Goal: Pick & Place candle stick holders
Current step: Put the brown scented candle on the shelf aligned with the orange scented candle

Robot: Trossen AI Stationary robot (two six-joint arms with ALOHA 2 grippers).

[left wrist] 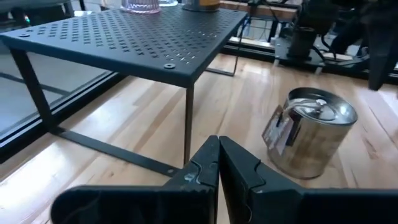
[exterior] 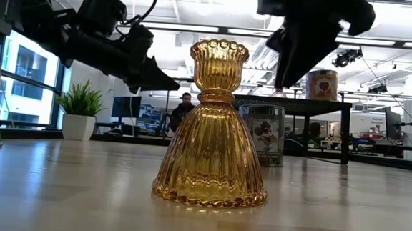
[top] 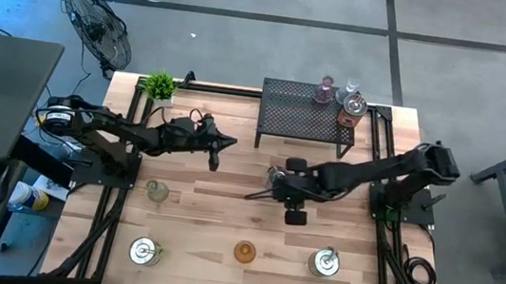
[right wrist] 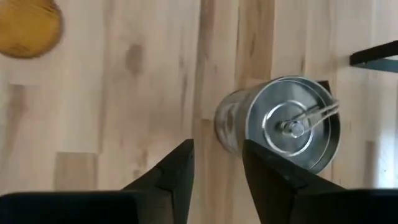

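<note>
My right gripper [right wrist: 217,168] is open above the table's middle [top: 272,186], pointing down. A squat silver holder [right wrist: 280,121] stands on the wood just past its fingertips, near the rack's leg [top: 278,175]; it also shows in the left wrist view [left wrist: 311,134]. My left gripper [left wrist: 217,165] is shut and empty, held in the air left of the rack [top: 217,149]. An amber glass holder [exterior: 212,127] stands at the near middle [top: 244,251]. Two silver holders [top: 143,250] [top: 323,261] and a pale green glass one [top: 158,190] stand on the table. A pink one [top: 324,91] and two others stand on the rack's far right corner.
The black mesh rack [top: 304,117] stands at the far middle of the table. A small potted plant [top: 159,84] is at the far left corner. Bare wood lies between the arms and along the near edge between the holders. A person shows far off in the room [exterior: 185,107].
</note>
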